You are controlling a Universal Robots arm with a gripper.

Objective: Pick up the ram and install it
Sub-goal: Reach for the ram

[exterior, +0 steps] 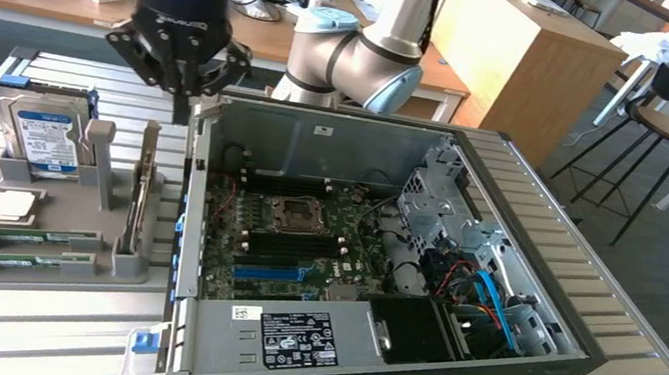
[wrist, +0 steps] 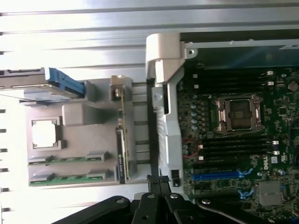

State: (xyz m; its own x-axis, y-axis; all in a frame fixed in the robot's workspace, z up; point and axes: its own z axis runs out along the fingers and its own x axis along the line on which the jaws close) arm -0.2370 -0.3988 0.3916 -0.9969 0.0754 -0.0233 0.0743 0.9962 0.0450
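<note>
Two ram sticks, thin green boards with pale labels, stand on edge in the front slots of a grey holder (exterior: 118, 263): one (exterior: 42, 236) (wrist: 70, 159) just behind the other (exterior: 18, 260) (wrist: 70, 178). My gripper (exterior: 181, 97) (wrist: 159, 181) hangs high above the case's wall nearest the holder, well behind the sticks. Its fingers are shut together with nothing between them. Inside the open computer case (exterior: 437, 147) the motherboard shows dark empty memory slots (exterior: 293, 239) (wrist: 233, 147) beside the processor socket (exterior: 295, 210) (wrist: 239, 112).
The holder also carries an upright hard drive (exterior: 45, 132), a square silver processor chip (exterior: 11, 204) (wrist: 45, 133) and a tall expansion card on edge (exterior: 137, 196) (wrist: 122, 140). Drive cages and cables (exterior: 473, 275) fill the case's side toward the exterior view's right. All sits on a ribbed metal table (exterior: 612, 362).
</note>
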